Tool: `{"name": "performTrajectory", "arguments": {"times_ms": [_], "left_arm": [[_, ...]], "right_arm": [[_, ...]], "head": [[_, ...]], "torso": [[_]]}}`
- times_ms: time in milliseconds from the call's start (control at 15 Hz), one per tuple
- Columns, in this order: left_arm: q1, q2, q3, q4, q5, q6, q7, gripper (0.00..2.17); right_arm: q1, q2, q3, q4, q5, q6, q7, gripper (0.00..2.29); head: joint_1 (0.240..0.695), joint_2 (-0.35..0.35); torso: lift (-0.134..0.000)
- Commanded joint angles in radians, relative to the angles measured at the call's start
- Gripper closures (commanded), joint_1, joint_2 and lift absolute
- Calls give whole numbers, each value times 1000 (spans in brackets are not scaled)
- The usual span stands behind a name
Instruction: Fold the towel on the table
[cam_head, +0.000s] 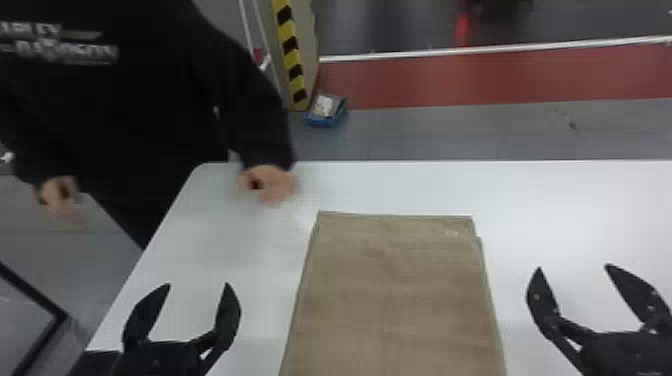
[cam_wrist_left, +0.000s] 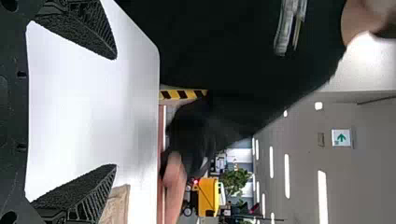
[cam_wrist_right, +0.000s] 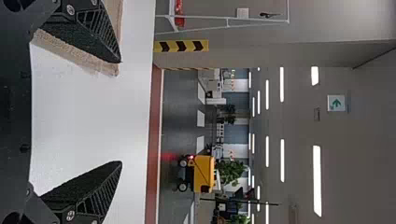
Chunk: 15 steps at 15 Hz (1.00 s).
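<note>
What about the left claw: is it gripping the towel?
No, the left claw is open, left of the towel, with white table showing between them.

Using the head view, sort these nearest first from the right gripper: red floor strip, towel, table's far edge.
From the right gripper:
1. Towel: closest, just to its left on the table.
2. Table's far edge: ahead, past the bare tabletop.
3. Red floor strip: farthest, on the floor beyond the table.
</note>
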Motion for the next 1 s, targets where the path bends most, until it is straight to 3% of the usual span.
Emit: {"name": "performTrajectory", "arguments": {"times_ms": [0,333,467,600,933], "left_arm": [[0,-3,-2,-1,0,0,0,39],[-3,-3,-2,-1,-2,6,-2,39],[-9,-3,-3,-1,-3,12,0,39],[-14,-3,-8,-1,-11,21,-2,39],[-74,-3,-28,22,-38,80,-17,39]], "right_arm": [[1,-1,0,0,0,0,0,110],[-15,7,0,15,2,15,6,110],[-66,30,-2,54,15,74,15,110],[-140,53,0,92,28,184,63,110],[-244,79,20,150,32,298,98,110]], "head": [[695,174],[695,172],[695,172],[695,171],[695,182]], "torso": [[-115],[-115],[-115],[-115],[-115]]}}
